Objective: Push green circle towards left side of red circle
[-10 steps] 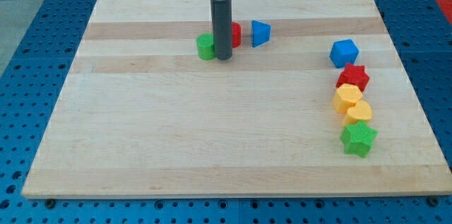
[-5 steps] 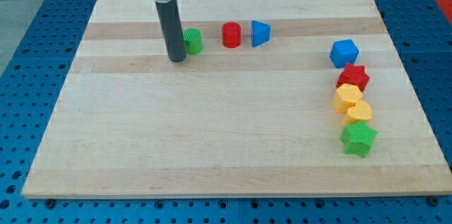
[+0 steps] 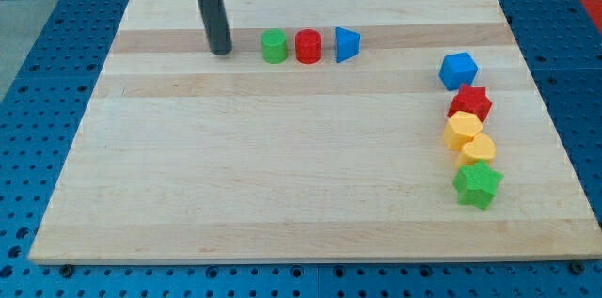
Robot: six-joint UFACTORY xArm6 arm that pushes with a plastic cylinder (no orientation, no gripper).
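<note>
Our tip (image 3: 220, 52) rests on the wooden board (image 3: 282, 176) near the view's top, standing to the view's left of the green circle (image 3: 274, 46) with a clear strip of bare wood between them, so we are near the block but not touching it. We carry no claw at all, only a straight dark rod, so there is nothing on us that opens, closes or grasps; the rod simply stands upright with its lower end on the board. The green circle sits just beside the red circle (image 3: 308, 46), on that block's left as the view shows it, the two so close that we cannot tell whether they touch. It is a short upright cylinder, bright green, with a flat round top and a slightly darker side wall. Just to the view's right of the red circle lies a blue triangle (image 3: 346, 44), so the three form a short row along the upper part of the board. Well apart, down the view's right side, runs a column of a blue cube (image 3: 458, 70), a red star (image 3: 470, 103), a yellow block (image 3: 463, 131), a yellow heart (image 3: 478, 149) and a green star (image 3: 478, 184).
</note>
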